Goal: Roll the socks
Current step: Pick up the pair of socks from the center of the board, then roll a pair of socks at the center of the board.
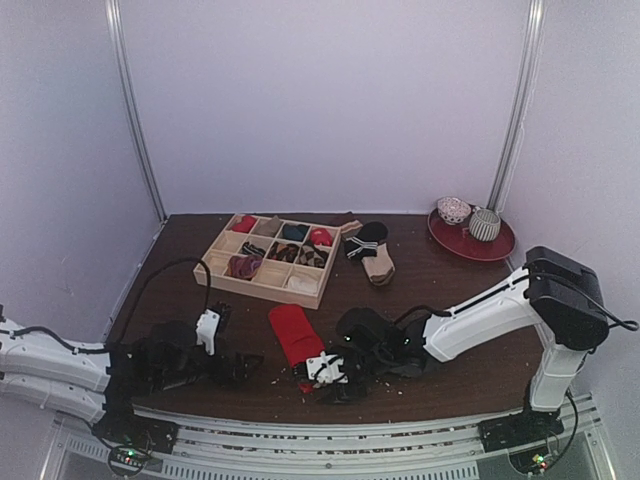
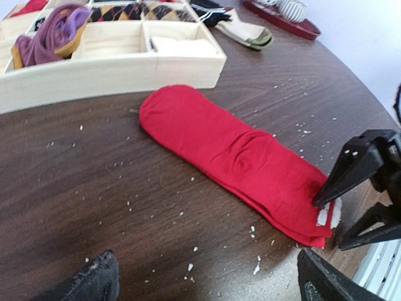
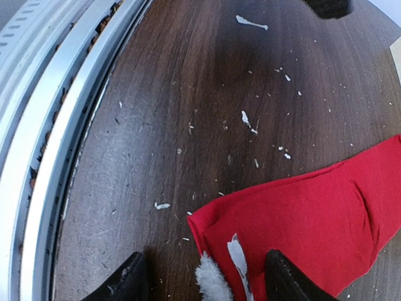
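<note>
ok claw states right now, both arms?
Left claw: open, empty.
Right claw: open, with the end of the red sock between its fingers, not clamped.

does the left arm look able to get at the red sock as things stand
Probably yes. The left tool is open and faces the red sock across the table, only crumbs between. The right tool sits only at the sock's near end, leaving the rest free.

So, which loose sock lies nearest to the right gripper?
The plain red sock; the right gripper is at its near end. The black striped sock and tan sock lie far back, beside the wooden box.
</note>
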Motion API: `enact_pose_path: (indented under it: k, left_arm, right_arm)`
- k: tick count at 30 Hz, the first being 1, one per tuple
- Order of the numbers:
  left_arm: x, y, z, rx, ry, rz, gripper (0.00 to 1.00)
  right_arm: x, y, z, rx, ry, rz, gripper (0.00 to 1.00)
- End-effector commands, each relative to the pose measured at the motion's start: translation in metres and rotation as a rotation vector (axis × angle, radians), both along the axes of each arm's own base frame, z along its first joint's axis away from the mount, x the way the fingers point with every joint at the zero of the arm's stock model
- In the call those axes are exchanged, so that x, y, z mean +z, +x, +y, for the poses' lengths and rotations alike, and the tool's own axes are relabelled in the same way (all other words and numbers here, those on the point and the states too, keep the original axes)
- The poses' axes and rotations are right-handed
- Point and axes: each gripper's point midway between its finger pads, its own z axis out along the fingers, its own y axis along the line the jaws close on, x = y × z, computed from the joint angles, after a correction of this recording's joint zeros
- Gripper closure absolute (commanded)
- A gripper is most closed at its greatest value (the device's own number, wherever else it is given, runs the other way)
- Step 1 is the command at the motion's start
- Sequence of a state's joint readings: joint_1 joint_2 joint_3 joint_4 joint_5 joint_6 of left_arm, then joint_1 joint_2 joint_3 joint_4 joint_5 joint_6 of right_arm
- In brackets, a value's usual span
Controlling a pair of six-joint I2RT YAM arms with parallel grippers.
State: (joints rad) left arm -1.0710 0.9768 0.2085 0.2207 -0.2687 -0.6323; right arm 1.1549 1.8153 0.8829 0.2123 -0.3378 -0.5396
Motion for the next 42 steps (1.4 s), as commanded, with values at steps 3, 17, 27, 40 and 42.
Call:
enact_pose_path:
  k: [3,17,27,40,42]
  left_arm:
    - [0.015,-0.015,-0.017,-0.17,-0.067,-0.11,0.05]
    - [0.015,-0.039,-0.08,-0.441,0.054,-0.351,0.04]
    - [0.008,-0.04,-0.111,-0.537,0.094,-0.393,0.06]
    - [-0.031,-0.07,-0.138,-0.762,0.117,-0.274,0.44]
    - [-0.04,-0.072,-0.137,-0.773,0.138,-0.245,0.48]
  right_arm:
    - [-0.023,0.018,-0.005,-0.072,-0.079,-0.027,0.48]
    - [-0.023,0.007,-0.01,-0.344,-0.229,0.636,0.79]
    - [-0.024,-0.016,-0.014,-0.459,-0.29,0.947,0.8]
    - [-0.032,-0.008,-0.007,-0.479,-0.299,1.031,0.81]
    - [-0.032,-0.006,-0.009,-0.485,-0.298,1.029,0.81]
